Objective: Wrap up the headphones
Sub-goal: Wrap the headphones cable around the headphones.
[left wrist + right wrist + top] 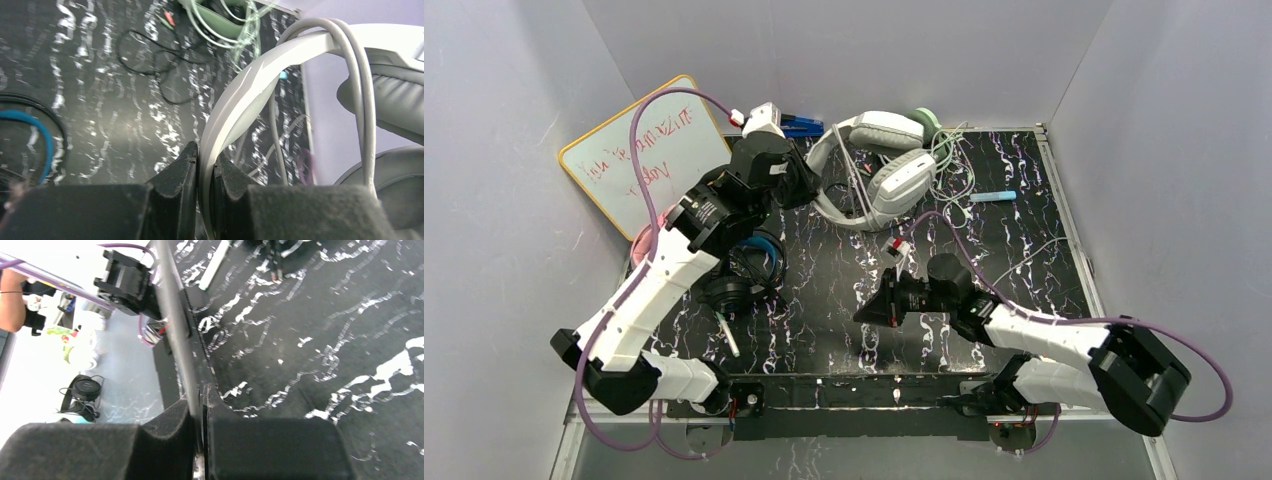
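Note:
The white-grey headphones [886, 160] are held up over the back middle of the black marbled mat. My left gripper [809, 180] is shut on their headband; in the left wrist view the grey band [240, 95] runs between the fingertips of the gripper [206, 160], with a cup [395, 100] and the cord [367, 90] to the right. The black-and-blue headphones [752, 262] lie under my left arm. Only a pink edge [640, 243] of the pink ones shows. My right gripper [869, 310] is low over the mat's middle, shut on a thin grey cord [170, 315] that runs away from the gripper [200, 400].
A whiteboard [639, 150] leans at the back left. A pale green cord tangle [952, 160] and a light blue marker [994, 196] lie at the back right. A white marker [726, 335] lies near the front left. A loose black cord [160, 65] lies on the mat.

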{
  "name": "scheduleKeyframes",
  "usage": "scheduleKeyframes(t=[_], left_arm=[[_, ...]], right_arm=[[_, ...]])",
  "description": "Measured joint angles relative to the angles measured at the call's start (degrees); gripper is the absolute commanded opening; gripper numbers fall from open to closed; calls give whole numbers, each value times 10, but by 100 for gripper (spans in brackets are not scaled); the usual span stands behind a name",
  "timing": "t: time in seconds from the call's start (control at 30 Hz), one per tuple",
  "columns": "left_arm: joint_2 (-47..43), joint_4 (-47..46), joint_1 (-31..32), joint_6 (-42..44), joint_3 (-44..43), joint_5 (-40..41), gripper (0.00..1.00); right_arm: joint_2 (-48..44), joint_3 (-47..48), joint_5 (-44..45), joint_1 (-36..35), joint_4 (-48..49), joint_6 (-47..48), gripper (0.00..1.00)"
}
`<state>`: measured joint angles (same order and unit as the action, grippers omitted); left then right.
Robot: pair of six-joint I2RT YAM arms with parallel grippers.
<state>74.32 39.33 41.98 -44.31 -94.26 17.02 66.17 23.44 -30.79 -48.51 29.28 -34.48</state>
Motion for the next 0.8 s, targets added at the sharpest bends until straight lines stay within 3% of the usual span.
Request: scheduleKeyframes(t=[0.13, 0.23, 0.47, 0.63, 0.8], left_arm=[[13, -4, -16, 31, 12, 62, 0], [13, -12, -25, 53, 45, 102, 0], [22, -26, -37, 104, 92, 162, 0], [25, -40, -36, 161, 125, 184, 0], [44, -63, -32, 262, 164, 143, 0]], right_arm=[[-63, 0, 25, -44, -9, -19, 13], [-118, 2, 43, -63, -29, -33, 6], [-180, 52, 87, -67, -128, -45, 2], [-162, 135, 116, -67, -208, -29, 4], [-82, 254, 138, -68, -315, 12, 5]])
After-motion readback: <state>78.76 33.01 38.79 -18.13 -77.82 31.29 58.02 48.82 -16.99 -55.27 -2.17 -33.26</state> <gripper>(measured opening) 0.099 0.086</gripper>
